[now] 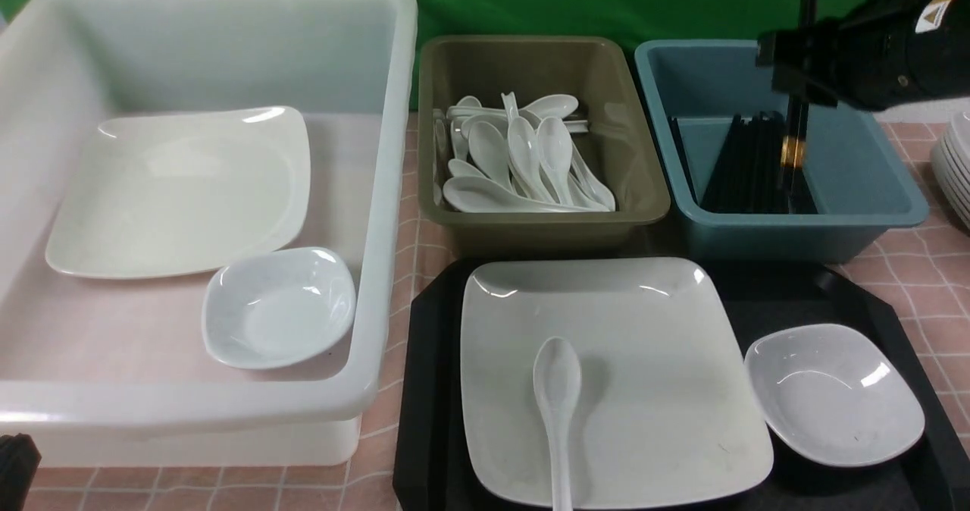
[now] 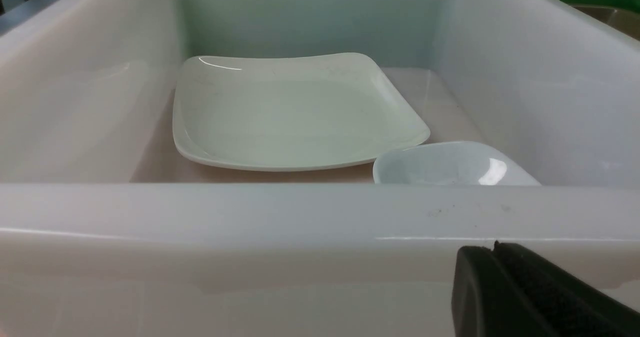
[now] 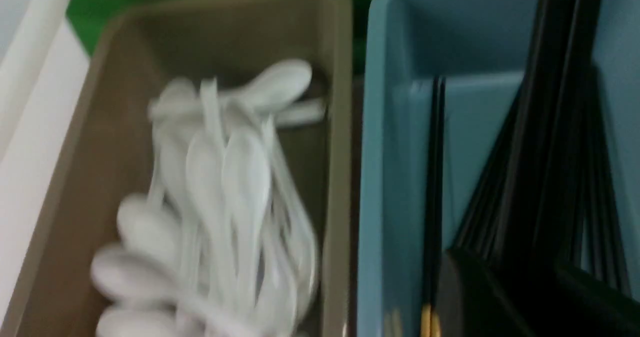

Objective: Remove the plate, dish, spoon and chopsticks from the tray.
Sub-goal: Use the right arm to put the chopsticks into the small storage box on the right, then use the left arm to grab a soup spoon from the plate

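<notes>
The tray point(image 1: 428, 390) fills the lower right of the front view. On it lies the plate point(image 1: 644, 390), with the spoon point(image 1: 557, 390) resting on the plate, bowl toward the frame's centre and handle running off the bottom edge. The dish point(image 1: 833, 393) sits on the tray just right of the plate. At the upper right, the right gripper point(image 1: 792, 90) is clamped on the chopsticks point(image 1: 792, 162), which hang upright from it into the blue bin point(image 1: 871, 215), beside a bundle point(image 1: 743, 170) of black chopsticks. Left of that bin, a brown bin point(image 1: 455, 223) holds a heap of spoons point(image 1: 515, 162). A white tub point(image 1: 379, 192) on the left holds another plate point(image 1: 182, 192) and a small dish point(image 1: 276, 306). The left gripper point(image 2: 497, 257) has its fingers pressed together, holding nothing, just in front of the tub's near wall.
</notes>
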Motion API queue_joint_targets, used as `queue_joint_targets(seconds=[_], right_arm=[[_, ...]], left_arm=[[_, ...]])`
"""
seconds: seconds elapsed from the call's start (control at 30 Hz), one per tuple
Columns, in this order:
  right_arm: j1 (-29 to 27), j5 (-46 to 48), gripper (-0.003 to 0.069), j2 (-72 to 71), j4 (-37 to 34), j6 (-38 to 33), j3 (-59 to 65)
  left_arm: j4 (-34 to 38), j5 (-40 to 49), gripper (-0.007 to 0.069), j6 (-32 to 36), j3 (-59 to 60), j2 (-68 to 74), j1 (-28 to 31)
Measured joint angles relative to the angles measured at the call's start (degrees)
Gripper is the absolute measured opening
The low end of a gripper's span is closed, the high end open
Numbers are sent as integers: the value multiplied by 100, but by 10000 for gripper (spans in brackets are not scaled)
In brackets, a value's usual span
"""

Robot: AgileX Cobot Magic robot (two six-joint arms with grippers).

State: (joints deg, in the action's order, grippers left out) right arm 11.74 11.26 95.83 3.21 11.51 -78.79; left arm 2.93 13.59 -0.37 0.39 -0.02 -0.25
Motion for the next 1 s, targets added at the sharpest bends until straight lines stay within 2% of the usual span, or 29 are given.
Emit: queue_joint_targets(seconds=[0.07, 0.1, 0.17, 0.3, 0.43, 0.53, 0.6, 0.67, 0.73, 0.83, 0.93, 1.0], right_arm=[[-69, -384, 165, 198, 0, 0, -35], [-156, -1040, 165, 564, 0, 2, -60], [-215, -1671, 165, 943, 0, 2, -65], [-275, -2406, 185, 1708, 0, 8, -65], [-295, -2593, 260, 2048, 0, 8, -65], [-295, -2596, 356, 2232, 0, 8, -65], [-295, -2434, 389, 2229, 0, 90, -65], [-295, -2140, 390, 2136, 0, 173, -65], [-295, -1660, 360, 1884, 0, 186, -65], [-295, -737, 241, 1252, 0, 131, -65], [-295, 470, 80, 339, -7, -63, -65], [-295, 1444, 30, -257, -12, -187, -71]], left_arm=[[0, 0, 4, 0, 0, 0, 0], [0, 0, 4, 0, 0, 0, 0], [0, 0, 4, 0, 0, 0, 0], [0, 0, 4, 0, 0, 0, 0], [0, 0, 4, 0, 0, 0, 0], [0, 0, 4, 0, 0, 0, 0], [0, 0, 4, -5, 0, 0, 0], [0, 0, 4, -5, 0, 0, 0], [0, 0, 4, -5, 0, 0, 0], [0, 0, 4, -5, 0, 0, 0], [0, 0, 4, -5, 0, 0, 0], [0, 0, 4, -5, 0, 0, 0]])
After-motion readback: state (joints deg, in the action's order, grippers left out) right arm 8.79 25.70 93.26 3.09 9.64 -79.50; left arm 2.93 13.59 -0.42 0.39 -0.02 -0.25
